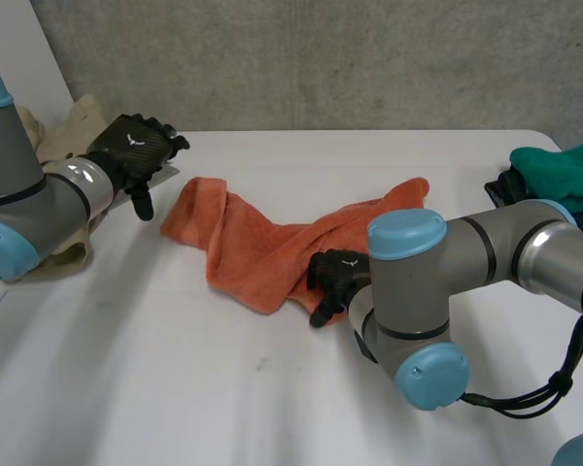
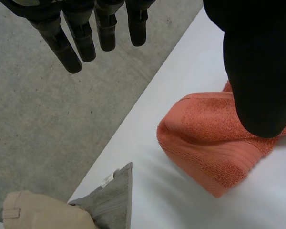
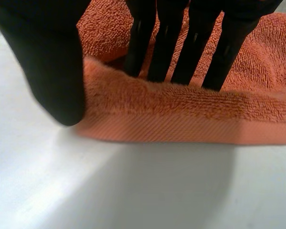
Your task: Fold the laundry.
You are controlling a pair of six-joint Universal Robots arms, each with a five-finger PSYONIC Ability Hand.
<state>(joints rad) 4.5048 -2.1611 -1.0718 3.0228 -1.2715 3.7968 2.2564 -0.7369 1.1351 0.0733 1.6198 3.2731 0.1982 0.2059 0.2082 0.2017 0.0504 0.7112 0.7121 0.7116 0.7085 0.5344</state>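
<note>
An orange towel (image 1: 272, 243) lies crumpled across the middle of the white table (image 1: 155, 388). My right hand (image 1: 338, 272) is at its near edge. In the right wrist view the straight fingers (image 3: 181, 47) dig in behind a raised ridge of towel (image 3: 190, 114), and the thumb (image 3: 52, 71) presses the hem from the front, pinching that edge. My left hand (image 1: 134, 146) hovers open beyond the towel's left end, near the table's far edge. In its own view the fingers (image 2: 76, 38) are straight and hold nothing, and the thumb (image 2: 257, 71) hangs above the towel's end (image 2: 205, 148).
A beige garment (image 1: 68, 131) and a grey cloth (image 2: 114, 200) lie at the far left by my left arm. A green cloth (image 1: 564, 170) sits on dark clothing (image 1: 510, 189) at the back right. The table's far edge (image 2: 133, 119) runs close past the left hand.
</note>
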